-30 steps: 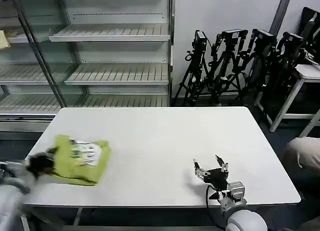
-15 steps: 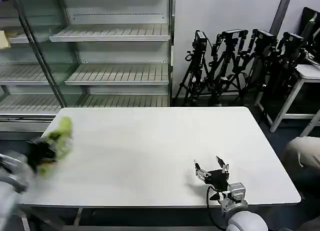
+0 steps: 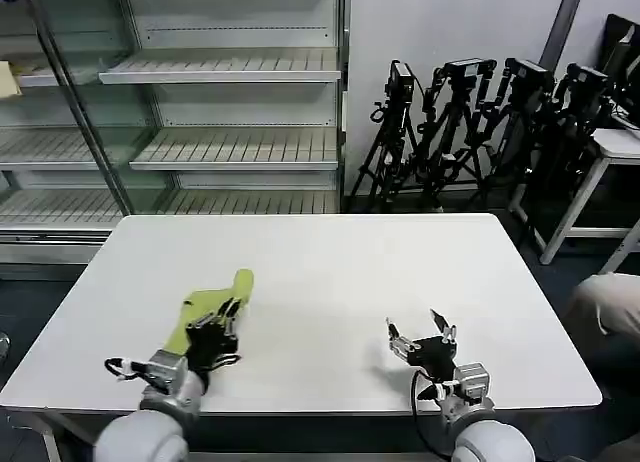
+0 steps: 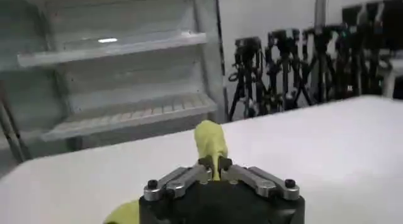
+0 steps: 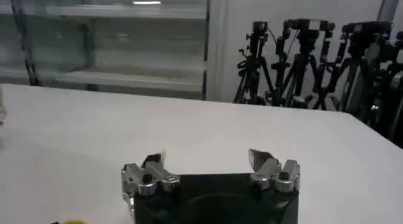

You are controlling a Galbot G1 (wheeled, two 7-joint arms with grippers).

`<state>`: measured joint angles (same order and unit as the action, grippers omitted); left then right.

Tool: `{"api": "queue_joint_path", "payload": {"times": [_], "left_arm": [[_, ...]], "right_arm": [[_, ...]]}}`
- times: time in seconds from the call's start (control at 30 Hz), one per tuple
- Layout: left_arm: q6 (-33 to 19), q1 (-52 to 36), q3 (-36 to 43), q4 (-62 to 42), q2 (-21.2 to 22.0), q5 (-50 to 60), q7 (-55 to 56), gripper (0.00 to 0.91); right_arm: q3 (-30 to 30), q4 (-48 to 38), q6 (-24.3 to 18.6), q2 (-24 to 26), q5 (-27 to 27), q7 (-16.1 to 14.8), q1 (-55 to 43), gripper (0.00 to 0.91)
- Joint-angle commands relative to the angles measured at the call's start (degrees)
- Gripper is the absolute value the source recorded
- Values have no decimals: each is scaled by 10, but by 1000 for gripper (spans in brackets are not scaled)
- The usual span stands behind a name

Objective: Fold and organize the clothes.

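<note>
Nearest to us, at the front edge of the white table [image 3: 330, 272], we see both grippers. The left gripper [image 3: 222, 320] sits over the front-left part of the tabletop with its fingers [image 4: 189, 176] drawn together on a bunch of the lime T-shirt [image 3: 205, 308]; in the left wrist view the two finger links meet at the middle with yellow-green fabric [image 4: 211, 143] pinched between them and rising above them in a narrow upright fold. In the head view the rest of the shirt hangs crumpled from the raised gripper, with one tip pointing toward the far side.

The right gripper [image 3: 422, 338] hovers over the front-right of the table, well apart from the shirt. We see its fingers [image 5: 264, 162] spread wide with nothing between them.

Beyond the table stand empty metal shelves [image 3: 220, 102] and a row of black tripods [image 3: 470, 132]
</note>
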<state>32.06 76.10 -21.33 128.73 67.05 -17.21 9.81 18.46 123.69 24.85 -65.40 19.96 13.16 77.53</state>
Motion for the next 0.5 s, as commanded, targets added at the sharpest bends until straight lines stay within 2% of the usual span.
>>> {"api": "queue_joint_path", "payload": {"times": [0.03, 0.27, 0.33, 0.37, 0.5], "left_arm": [[0, -108, 127, -52, 111, -90, 159, 10], [1, -134, 171, -96, 165, -61, 160, 10], [10, -142, 170, -107, 174, -60, 141, 40], [10, -144, 170, -110, 177, -59, 132, 907], [10, -162, 169, -119, 208, -54, 124, 907]], "right_arm": [[13, -2, 2, 4, 2, 0, -19, 907], [54, -5, 24, 15, 36, -7, -61, 907], [66, -10, 33, 20, 49, -14, -76, 907], [69, -14, 33, 21, 48, -20, -82, 907], [72, -27, 19, 26, 50, -36, -97, 907]]}}
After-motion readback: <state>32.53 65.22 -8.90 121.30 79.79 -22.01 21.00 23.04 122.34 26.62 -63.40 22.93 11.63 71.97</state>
